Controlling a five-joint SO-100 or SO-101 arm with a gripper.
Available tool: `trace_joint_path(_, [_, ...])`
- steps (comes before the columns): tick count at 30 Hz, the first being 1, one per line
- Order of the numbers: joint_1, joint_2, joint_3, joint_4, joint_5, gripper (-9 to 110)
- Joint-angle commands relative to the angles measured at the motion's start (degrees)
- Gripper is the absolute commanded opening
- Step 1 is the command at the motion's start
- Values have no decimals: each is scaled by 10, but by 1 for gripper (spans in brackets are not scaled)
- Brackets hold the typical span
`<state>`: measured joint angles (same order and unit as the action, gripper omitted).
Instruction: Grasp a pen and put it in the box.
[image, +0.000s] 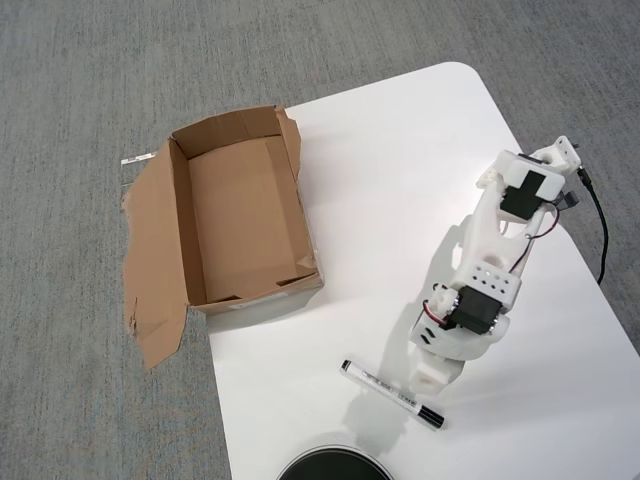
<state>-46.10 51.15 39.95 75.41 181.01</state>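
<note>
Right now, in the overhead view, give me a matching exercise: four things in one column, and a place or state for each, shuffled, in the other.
Things:
1. pen
2. box
3. black cable
4. dark round object

Places or states:
A. cut off by the bottom edge of the picture
B. lying flat on the white table, near the arm's lower end
C. open and empty, torn flap spread over the carpet
D. running off the table's right side

Pairs: 1-B, 2-C, 3-D, 4-A

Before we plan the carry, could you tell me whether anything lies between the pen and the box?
Nothing visible does: bare white table separates the pen from the box, whose open interior is empty.
</note>
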Motion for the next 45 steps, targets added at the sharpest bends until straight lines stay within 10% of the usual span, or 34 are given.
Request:
trace_joint_path(1, [-9, 6, -4, 0, -2, 1])
trace_joint_path(45, [-62, -53, -82, -73, -3, 22])
